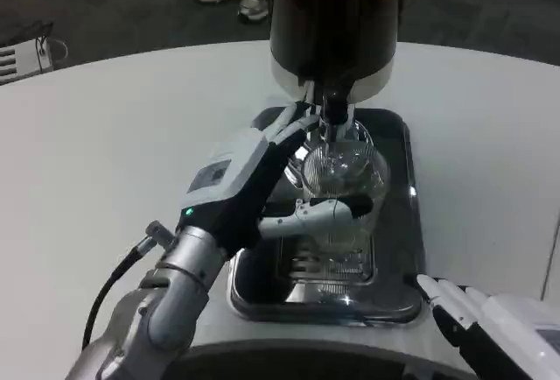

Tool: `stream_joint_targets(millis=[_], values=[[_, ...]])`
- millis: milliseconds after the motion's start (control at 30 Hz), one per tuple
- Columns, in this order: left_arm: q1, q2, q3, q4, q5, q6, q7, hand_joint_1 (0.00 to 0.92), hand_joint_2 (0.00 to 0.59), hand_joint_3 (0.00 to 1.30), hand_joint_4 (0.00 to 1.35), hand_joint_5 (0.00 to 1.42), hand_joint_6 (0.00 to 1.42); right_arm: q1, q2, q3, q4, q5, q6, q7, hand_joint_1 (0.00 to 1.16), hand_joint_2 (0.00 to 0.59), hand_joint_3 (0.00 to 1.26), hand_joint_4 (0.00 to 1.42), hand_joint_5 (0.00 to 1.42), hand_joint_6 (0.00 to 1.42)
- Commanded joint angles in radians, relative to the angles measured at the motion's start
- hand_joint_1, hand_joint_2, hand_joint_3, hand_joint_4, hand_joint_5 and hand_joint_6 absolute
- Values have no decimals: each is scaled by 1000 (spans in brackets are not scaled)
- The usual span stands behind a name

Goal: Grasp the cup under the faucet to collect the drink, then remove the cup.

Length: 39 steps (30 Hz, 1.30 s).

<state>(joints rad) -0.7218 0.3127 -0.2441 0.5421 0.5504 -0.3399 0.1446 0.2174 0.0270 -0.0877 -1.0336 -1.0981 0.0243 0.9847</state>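
cup [343, 170] sits under the faucet [331, 109] on the drip tray [398, 249] — left hand [262, 179] is beside it, fingers mostly open, not holding the glass. grasp isn't done; filling can't be judged, and removal remains. right hand [490, 314] waits near the tray's corner, fingers apart, holding nothing.

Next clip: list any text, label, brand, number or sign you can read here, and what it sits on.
No readable text in this frame.
Left hand: a grey patch on its white back, too blurred to read.
Drink dispenser: dark body, no lettering visible.
Cup and tray: no markings to be seen.
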Motion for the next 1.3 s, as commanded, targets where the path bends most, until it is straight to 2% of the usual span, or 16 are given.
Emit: stream_joint_targets(millis=[33, 267, 367, 433, 567, 733, 967, 1300], values=[[87, 40, 27, -113, -36, -17, -30, 122, 17, 195, 0, 87, 179, 8, -7, 13, -14, 5, 22, 3, 479, 506, 0, 0, 0, 2], [239, 111, 103, -317, -100, -2, -105, 106, 15, 206, 0, 98, 170, 8, -26, 23, -14, 8, 57, 1, 481, 506, 0, 0, 0, 2], [298, 126, 147, -395, -135, -3, -122, 98, 16, 235, 41, 148, 208, 4, -37, 30, -14, 10, 76, -1, 482, 506, 0, 0, 0, 2], [336, 125, 185, -441, -176, -19, -118, 86, 17, 271, 106, 220, 287, 0, -45, 36, -13, 10, 90, 0, 483, 506, 1, 0, 0, 2], [373, 92, 250, -486, -260, -81, -89, 58, 49, 342, 234, 369, 442, -3, -60, 47, -13, 12, 110, -4, 483, 506, 3, 0, 0, 2], [335, 60, 281, -533, -372, -137, -120, 35, 57, 391, 330, 437, 469, -5, -76, 59, -13, 15, 125, -10, 484, 509, 4, 0, 0, 2], [199, 22, 266, -543, -462, -101, -205, 29, 58, 366, 347, 455, 430, 2, -86, 73, -14, 15, 137, -19, 485, 510, 4, 0, 0, 2], [-3, 9, 210, -405, -541, 10, -403, 32, 64, 309, 298, 403, 351, 23, -81, 74, -14, 13, 141, -41, 485, 511, 5, 0, 0, 2]])
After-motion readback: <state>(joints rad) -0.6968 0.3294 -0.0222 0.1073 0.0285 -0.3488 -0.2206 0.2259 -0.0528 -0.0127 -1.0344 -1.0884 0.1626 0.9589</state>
